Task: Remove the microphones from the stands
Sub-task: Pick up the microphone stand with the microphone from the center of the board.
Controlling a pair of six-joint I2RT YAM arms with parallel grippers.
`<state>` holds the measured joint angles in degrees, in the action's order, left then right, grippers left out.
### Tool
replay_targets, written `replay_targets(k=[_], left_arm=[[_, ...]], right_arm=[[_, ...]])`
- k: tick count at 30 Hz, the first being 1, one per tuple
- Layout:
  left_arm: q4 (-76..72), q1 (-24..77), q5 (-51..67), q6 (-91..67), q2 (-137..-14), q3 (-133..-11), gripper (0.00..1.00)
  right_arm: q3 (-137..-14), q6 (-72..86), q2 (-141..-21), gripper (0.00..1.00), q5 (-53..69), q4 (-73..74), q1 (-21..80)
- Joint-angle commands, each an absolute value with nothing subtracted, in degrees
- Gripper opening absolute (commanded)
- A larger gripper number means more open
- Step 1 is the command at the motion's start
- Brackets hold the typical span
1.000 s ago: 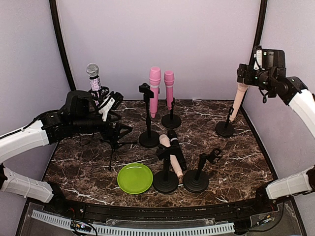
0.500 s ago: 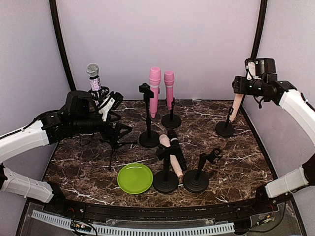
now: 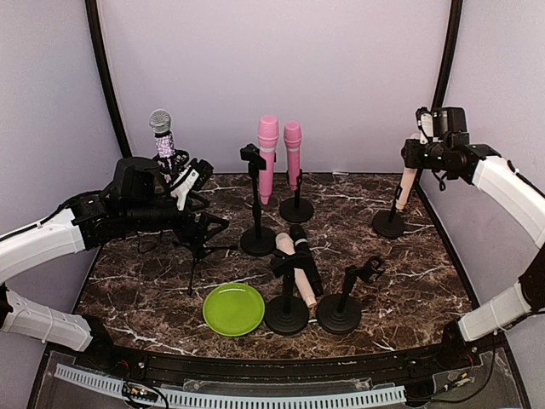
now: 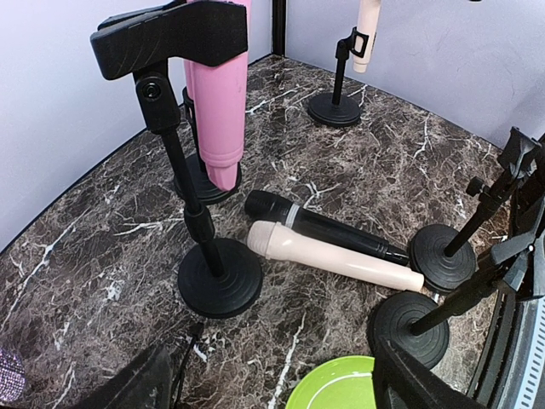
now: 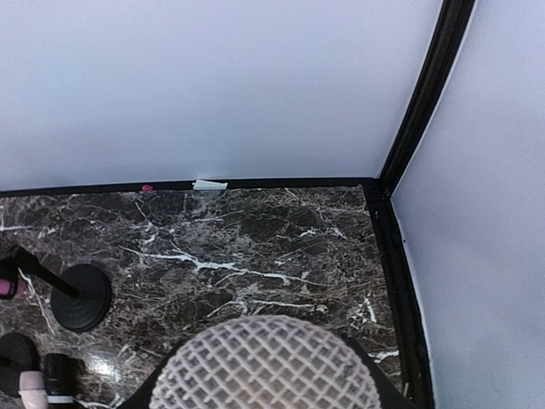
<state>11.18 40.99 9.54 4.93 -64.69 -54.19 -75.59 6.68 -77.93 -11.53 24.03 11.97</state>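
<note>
Item: beige microphone [image 3: 410, 181], standing in the clip of its black stand [image 3: 390, 223], directly beneath the right gripper [image 3: 421, 141]. Its mesh head [image 5: 266, 362] sits right at the claw's fingertips and fills the bottom of the wrist view. Right jaws stand to either side of that head, and whether they press on it cannot be told. Left gripper [image 3: 189, 177]: jaws apart, holding nothing, with a glitter microphone [image 3: 161, 136] rising just beside it.

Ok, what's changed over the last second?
The right gripper dropped and swung left to the head of the beige microphone on the far-right stand; whether it has gripped isn't visible. The left arm, other microphones and green plate stayed put.
</note>
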Motion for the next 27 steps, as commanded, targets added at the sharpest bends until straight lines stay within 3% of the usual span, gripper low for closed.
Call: replay_targets(k=[1, 3, 7, 15, 27], left_arm=[[9.8, 40.7, 9.9, 5.0, -63.9, -53.0, 0.84], [9.5, 40.6, 10.5, 5.2, -63.8, -52.9, 0.84], [7.9, 40.7, 13.5, 5.8, -63.5, -52.4, 0.84], [1.0, 41.0, 26.0, 2.2, -64.2, -52.4, 0.81], [-4.9, 50.6, 23.4, 1.1, -77.7, -64.0, 0.80]], right_arm=[[-73.6, 5.6, -73.8, 0.33, -5.8, 18.0, 12.0], [-73.0, 5.1, -72.1, 0.25, -2.8, 17.5, 12.0], [-71.4, 3.1, -68.6, 0.19, 7.9, 16.1, 12.0], [-70.8, 0.4, -62.9, 0.16, 28.8, 14.9, 12.9], [-73.5, 4.7, -62.3, 0.14, 36.8, 8.8, 23.5]])
